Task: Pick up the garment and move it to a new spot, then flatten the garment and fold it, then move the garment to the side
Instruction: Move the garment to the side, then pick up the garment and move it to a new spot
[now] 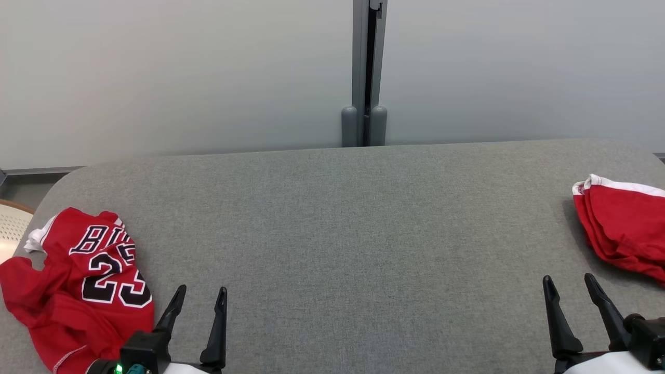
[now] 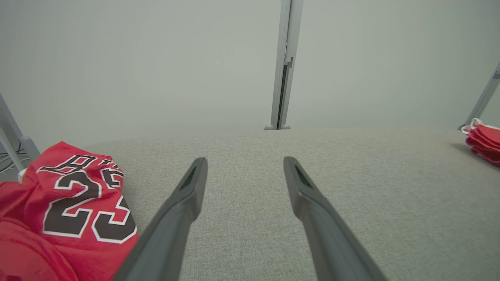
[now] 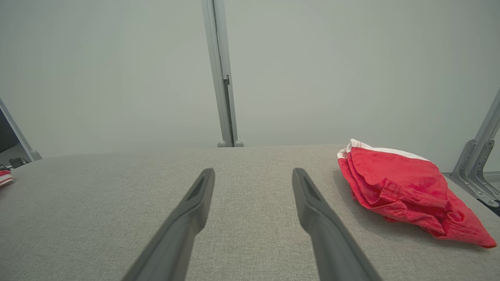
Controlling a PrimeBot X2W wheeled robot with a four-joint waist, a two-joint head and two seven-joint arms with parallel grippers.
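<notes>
Nearest the robot, at 7 o'clock in the head view, the left gripper [image 1: 202, 288] hovers over the grey table [image 1: 343, 234] with its two dark fingers spread apart and nothing between them. At 5 o'clock the right gripper [image 1: 567, 277] is spread the same way, also holding nothing. Just beside the left gripper's outer finger, at 8 o'clock, the red jersey [image 1: 88, 280] lies crumpled with its black number 23 facing up, bunched against the table's left edge near the rounded corner. A pale perforated object [image 1: 10, 228] shows beyond that edge at 9 o'clock. Between the two grippers, and from there to the far rim, the cloth-covered surface is one broad bare stretch. At 3 o'clock a folded red garment [image 1: 623, 228] with white trim sits by the right edge, near the right gripper but apart from it. The far edge runs straight with rounded corners. Behind it, at 12 o'clock, a grey post [image 1: 368, 78] divides the pale wall panels [image 1: 156, 78].
</notes>
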